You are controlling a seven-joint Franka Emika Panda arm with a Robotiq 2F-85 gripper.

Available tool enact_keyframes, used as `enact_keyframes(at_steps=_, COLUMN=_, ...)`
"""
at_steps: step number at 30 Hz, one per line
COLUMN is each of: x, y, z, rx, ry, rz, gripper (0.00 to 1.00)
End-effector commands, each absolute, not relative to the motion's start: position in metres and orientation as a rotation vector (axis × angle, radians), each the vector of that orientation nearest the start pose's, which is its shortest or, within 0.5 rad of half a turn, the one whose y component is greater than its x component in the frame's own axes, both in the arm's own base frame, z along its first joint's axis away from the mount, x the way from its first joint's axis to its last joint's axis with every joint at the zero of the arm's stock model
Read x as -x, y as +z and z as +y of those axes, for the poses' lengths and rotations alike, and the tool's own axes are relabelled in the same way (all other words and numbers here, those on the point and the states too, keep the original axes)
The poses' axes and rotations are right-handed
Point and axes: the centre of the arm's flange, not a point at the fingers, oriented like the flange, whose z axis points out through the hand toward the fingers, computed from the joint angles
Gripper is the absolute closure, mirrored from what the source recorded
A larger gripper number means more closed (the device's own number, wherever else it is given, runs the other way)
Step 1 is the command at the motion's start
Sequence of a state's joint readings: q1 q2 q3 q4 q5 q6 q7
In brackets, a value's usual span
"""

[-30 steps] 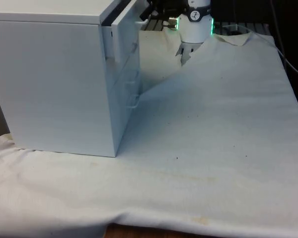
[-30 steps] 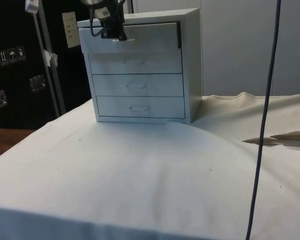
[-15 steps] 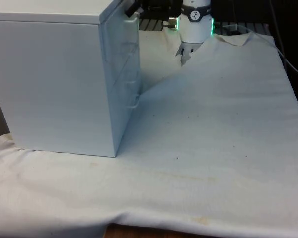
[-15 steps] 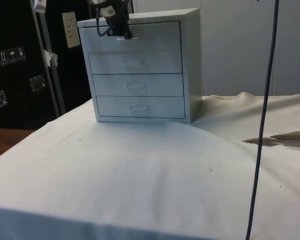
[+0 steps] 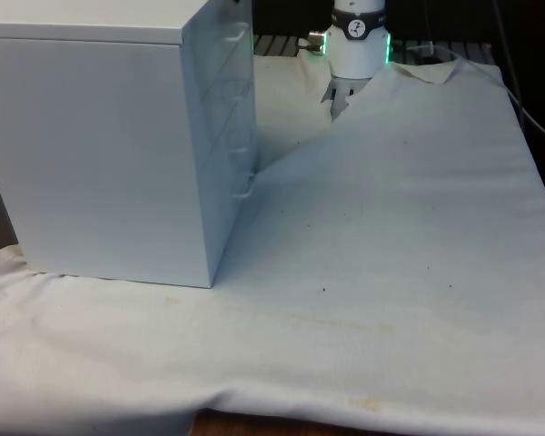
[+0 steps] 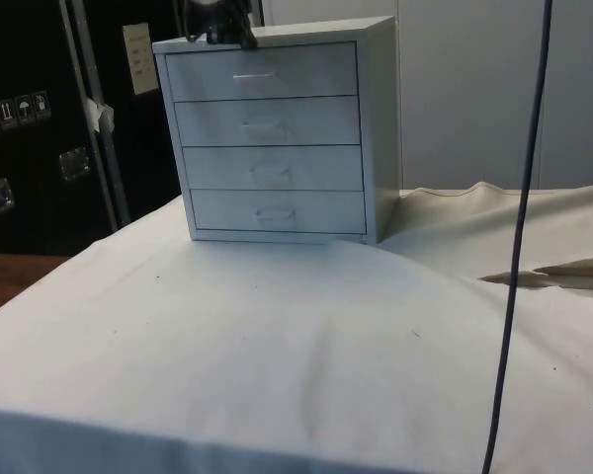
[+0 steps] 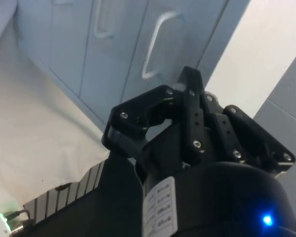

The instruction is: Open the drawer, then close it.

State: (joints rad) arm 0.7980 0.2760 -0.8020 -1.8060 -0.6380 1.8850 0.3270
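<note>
The top drawer (image 6: 262, 72) has been pushed shut since the earlier frame. The gripper (image 6: 220, 22), lifted clear at upper left, has released the handle (image 6: 253, 75); its fingers are closed.

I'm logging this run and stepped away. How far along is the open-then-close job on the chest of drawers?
It looks finished. In the side view the top drawer sits flush with the three below it in the chest of drawers, so both opening and closing appear done. The gripper is above the chest's top edge, clear of the handle. Nothing looks left except perhaps moving the arm away.
</note>
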Motion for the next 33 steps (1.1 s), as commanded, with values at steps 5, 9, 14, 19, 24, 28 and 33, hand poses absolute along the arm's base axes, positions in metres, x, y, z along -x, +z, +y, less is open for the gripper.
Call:
enact_keyframes(at_steps=5, x=-0.605, y=0.45, z=0.0, rx=-2.35, ry=0.009, rz=-0.087, gripper=1.0)
enact_keyframes(at_steps=9, x=-0.605, y=0.454, z=0.013, rx=-2.361, ry=0.016, rz=-0.089, gripper=1.0)
enact_keyframes(at_steps=14, x=-0.605, y=0.456, z=0.024, rx=-2.369, ry=0.022, rz=-0.088, gripper=1.0)
enact_keyframes(at_steps=19, x=-0.606, y=0.46, z=0.04, rx=-2.384, ry=0.034, rz=-0.088, gripper=1.0)
enact_keyframes(at_steps=24, x=-0.606, y=0.463, z=0.052, rx=-2.4, ry=0.048, rz=-0.09, gripper=1.0)
enact_keyframes(at_steps=28, x=-0.606, y=0.463, z=0.059, rx=-2.421, ry=0.061, rz=-0.096, gripper=1.0)
enact_keyframes(at_steps=33, x=-0.607, y=0.462, z=0.068, rx=-2.451, ry=0.072, rz=-0.102, gripper=1.0)
